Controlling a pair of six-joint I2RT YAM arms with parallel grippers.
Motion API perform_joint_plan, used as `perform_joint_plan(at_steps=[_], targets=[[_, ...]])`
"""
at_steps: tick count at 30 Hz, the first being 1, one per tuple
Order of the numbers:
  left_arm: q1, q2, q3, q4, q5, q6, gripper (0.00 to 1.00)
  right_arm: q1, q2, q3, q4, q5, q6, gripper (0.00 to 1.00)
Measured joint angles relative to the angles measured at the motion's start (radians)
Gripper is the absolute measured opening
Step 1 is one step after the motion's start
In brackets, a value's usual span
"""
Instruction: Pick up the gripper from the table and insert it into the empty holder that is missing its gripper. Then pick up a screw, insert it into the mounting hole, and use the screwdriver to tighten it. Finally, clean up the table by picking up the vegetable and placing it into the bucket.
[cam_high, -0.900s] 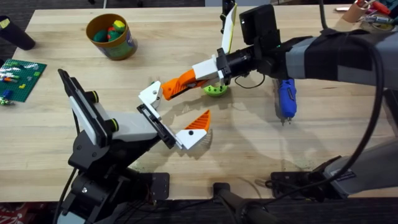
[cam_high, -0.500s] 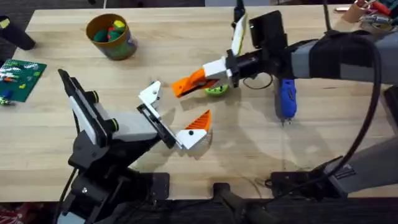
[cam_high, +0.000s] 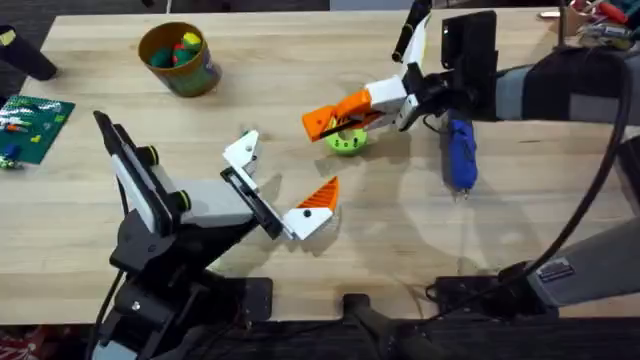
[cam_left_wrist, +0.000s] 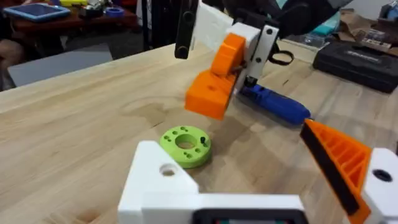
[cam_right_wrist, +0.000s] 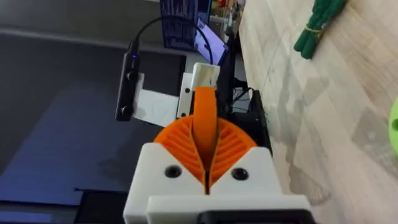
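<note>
Right end effector (cam_high: 400, 98): closed on the orange gripper (cam_high: 335, 113), held clear of the desk (cam_high: 300, 70), orange tip pointing toward the left end effector (cam_high: 275, 178). Green disc lies just under that tip; screwdriver (cam_high: 459, 155) lies beside the right end effector. Left end effector: spread wide, grasping nothing. Holder (cam_high: 242, 150) forms its far jaw, apart from the gripper. Bucket (cam_high: 180, 60) stands well beyond.

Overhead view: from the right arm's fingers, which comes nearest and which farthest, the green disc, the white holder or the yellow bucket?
1. The green disc, just below the right gripper and the orange piece it carries.
2. The holder, mid-table, left of it.
3. The bucket, far upper left.
</note>
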Motion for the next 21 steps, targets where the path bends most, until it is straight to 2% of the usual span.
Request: perform_joint_plan(at_steps=[5, 10, 14, 21], targets=[[0.000, 0.000, 0.000, 0.000, 0.000, 0.000, 0.986, 0.002, 0.004, -0.077, 0.276, 0.000, 0.166, 0.033], [0.000, 0.000, 0.000, 0.000, 0.000, 0.000, 0.987, 0.012, 0.068, -0.092, 0.551, 0.000, 0.384, 0.035], [0.000, 0.000, 0.000, 0.000, 0.000, 0.000, 0.986, 0.043, 0.124, -0.092, 0.590, 0.000, 0.499, 0.033], [0.000, 0.000, 0.000, 0.000, 0.000, 0.000, 0.986, 0.093, 0.155, -0.092, 0.597, 0.000, 0.576, 0.035]])
